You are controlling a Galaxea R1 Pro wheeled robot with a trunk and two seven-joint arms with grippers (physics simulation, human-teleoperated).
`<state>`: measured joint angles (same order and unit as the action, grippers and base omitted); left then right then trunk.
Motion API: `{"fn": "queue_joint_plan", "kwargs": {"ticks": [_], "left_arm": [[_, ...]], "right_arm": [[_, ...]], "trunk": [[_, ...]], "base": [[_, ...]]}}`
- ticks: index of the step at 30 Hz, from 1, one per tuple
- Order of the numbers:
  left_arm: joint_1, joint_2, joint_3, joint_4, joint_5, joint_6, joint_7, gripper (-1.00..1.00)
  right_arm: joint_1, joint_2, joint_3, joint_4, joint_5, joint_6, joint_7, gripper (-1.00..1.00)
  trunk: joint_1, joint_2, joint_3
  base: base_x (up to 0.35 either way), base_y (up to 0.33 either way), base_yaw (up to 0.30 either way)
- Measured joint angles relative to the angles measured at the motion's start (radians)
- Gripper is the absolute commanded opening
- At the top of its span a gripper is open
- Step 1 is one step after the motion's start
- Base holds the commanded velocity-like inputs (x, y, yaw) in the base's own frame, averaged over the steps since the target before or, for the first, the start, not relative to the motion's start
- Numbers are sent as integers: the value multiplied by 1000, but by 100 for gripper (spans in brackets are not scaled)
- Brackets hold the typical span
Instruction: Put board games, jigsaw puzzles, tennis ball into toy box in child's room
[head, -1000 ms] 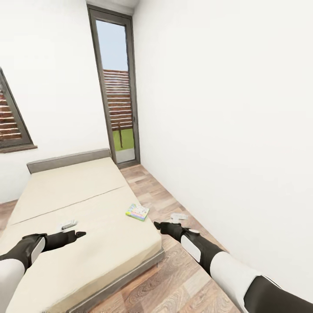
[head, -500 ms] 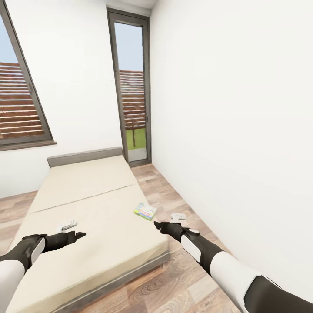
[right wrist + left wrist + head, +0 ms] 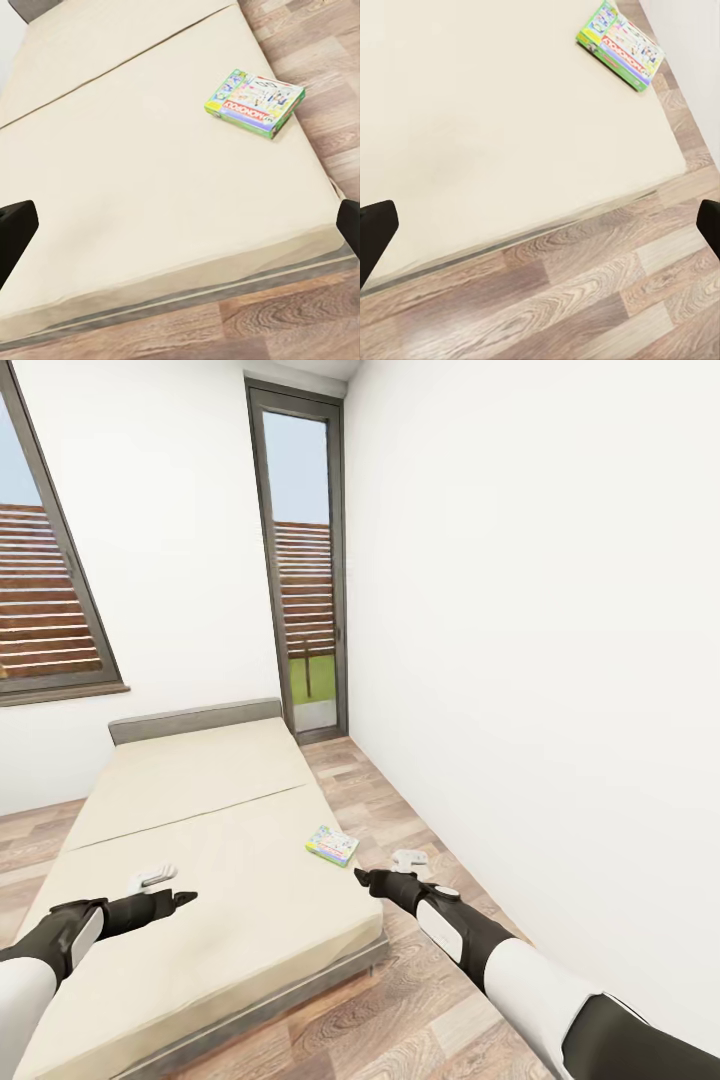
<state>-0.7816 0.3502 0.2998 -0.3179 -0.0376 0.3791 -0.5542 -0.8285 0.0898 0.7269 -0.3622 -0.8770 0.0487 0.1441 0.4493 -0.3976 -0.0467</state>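
A green-edged board game (image 3: 332, 844) lies flat near the right edge of the bed (image 3: 190, 800), a beige mattress on a dark grey frame. The same board game (image 3: 621, 45) shows in the left wrist view and again, as the board game (image 3: 255, 103), in the right wrist view. My left gripper (image 3: 185, 898) hovers open over the near part of the mattress, well left of the game. My right gripper (image 3: 362, 877) is open just short of the game, at the bed's right edge. Nothing sits between either pair of fingers. The table and the toy box are out of view.
A strip of wood floor (image 3: 430, 970) runs between the bed and the white wall (image 3: 540, 660) on the right. A tall glass door (image 3: 305, 560) stands at the far end and a slatted window (image 3: 45, 600) at the left. The grey headboard (image 3: 195, 720) is against the far wall.
The head view has swung left, so the bed, door and game sit further right in the picture and more window shows. Both arms keep the same pose.
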Motion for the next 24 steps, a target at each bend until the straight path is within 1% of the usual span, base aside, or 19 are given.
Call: {"fn": "queue_joint_plan", "kwargs": {"ticks": [6, 11, 19, 24], "left_arm": [[0, 0, 0, 0, 0, -2, 1, 100], [0, 0, -1, 0, 0, -3, 1, 100], [0, 0, 0, 0, 0, -3, 1, 100], [0, 0, 0, 0, 0, -3, 1, 100]], "right_arm": [[0, 1, 0, -1, -5, 0, 3, 100], [0, 2, 0, -1, -5, 1, -2, 100], [0, 3, 0, -1, -3, 2, -4, 100], [0, 1, -1, -2, -6, 1, 2, 100]], "trunk": [[0, 0, 0], [0, 0, 0], [0, 0, 0], [0, 0, 0]], "base": [[8, -8, 23], [82, -104, 202], [151, -189, 263], [155, -161, 75]]}}
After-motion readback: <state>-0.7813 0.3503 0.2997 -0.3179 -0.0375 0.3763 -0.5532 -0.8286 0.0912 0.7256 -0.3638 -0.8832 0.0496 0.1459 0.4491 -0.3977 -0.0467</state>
